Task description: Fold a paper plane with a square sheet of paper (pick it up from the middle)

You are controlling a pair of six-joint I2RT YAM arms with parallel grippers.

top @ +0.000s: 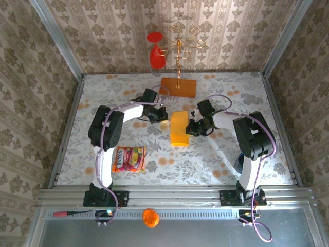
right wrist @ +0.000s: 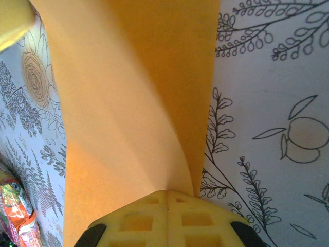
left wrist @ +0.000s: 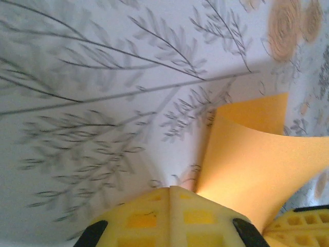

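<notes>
The square sheet of paper (top: 179, 131) lies mid-table, yellow-orange, doubled over into a tall narrow shape. My right gripper (top: 191, 128) is at its right edge. In the right wrist view this gripper (right wrist: 167, 192) is shut on the sheet (right wrist: 128, 103), which curls up and away from the tips. My left gripper (top: 163, 115) is by the sheet's far left corner. In the left wrist view this gripper (left wrist: 170, 188) is shut with nothing between its pads, low over the cloth, and the paper (left wrist: 257, 159) rises just to its right. The paper plane is out of view.
A brownish-orange board (top: 178, 86) with a gold stand is behind the sheet, and a red glass (top: 156, 51) hangs from the stand. A printed snack packet (top: 129, 158) lies near the left arm's base. An orange ball (top: 150, 217) rests on the front ledge.
</notes>
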